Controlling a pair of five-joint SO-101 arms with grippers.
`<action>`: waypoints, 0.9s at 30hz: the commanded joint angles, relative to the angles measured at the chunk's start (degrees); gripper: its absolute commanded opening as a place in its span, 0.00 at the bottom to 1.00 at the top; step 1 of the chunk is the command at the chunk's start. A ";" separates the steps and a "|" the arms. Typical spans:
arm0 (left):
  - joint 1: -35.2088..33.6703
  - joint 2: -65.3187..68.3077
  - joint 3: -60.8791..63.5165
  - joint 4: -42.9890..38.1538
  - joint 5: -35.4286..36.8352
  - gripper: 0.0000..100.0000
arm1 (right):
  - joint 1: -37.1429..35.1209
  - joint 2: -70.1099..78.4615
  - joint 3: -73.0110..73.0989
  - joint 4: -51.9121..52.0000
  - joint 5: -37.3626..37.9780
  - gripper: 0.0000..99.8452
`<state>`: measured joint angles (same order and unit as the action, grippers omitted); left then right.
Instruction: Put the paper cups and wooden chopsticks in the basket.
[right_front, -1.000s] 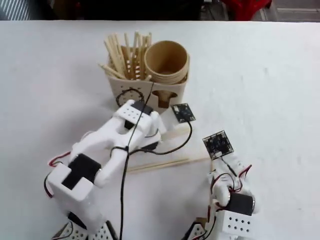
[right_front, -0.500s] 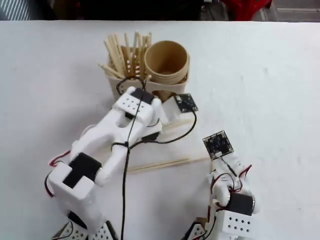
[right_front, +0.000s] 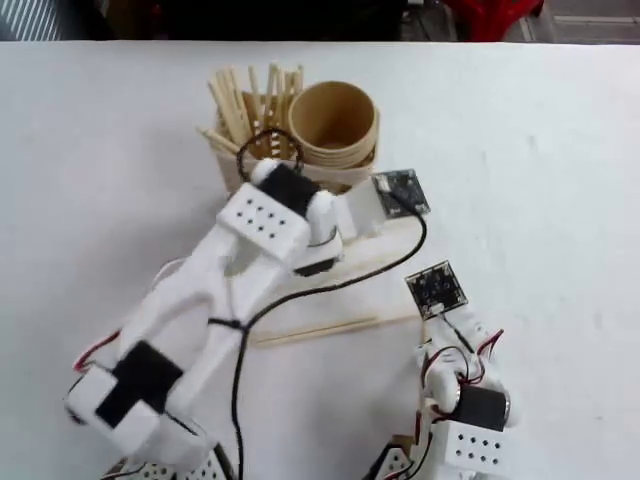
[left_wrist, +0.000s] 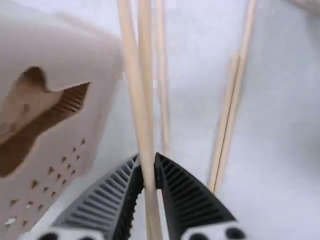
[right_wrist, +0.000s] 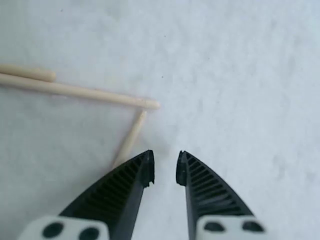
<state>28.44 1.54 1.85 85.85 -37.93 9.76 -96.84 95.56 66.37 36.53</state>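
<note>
My left end effector (left_wrist: 149, 175) is clamped on wooden chopsticks (left_wrist: 140, 95). They are smooth, pale, slender sticks whose long axis runs straight out from between my ribbed black fingers (left_wrist: 190, 200), passing just beside the basket (left_wrist: 50, 115). The basket is cream plastic with rounded corners, its wall pierced by small holes and a shaped cut-out. It sits on the white, faintly grainy bench (right_front: 530, 150), toward the middle of the far edge. Inside it stand nested brown paper cups (right_front: 333, 120), mouths up, and a bundle (right_front: 245, 105) of sticks fanning upward. A loose pair (right_front: 320, 328) lies flat closer to the near edge, its length roughly parallel to that edge. My right end effector (right_wrist: 165, 167) hangs low over the bench with its tips slightly apart, near the rounded stick ends (right_wrist: 134, 132).
</note>
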 joint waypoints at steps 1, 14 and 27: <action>0.57 -12.00 -3.08 0.53 1.32 0.02 | -0.04 -0.40 -0.18 -0.13 0.44 0.09; -7.34 -35.56 -8.97 -13.89 12.22 0.02 | -0.04 -0.40 -0.18 -0.13 0.35 0.09; -18.68 -32.66 0.53 -49.41 28.92 0.02 | -0.04 -0.40 -0.18 -0.13 0.35 0.09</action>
<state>10.51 -32.48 -0.44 46.90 -11.56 9.76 -96.84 95.56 66.37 36.53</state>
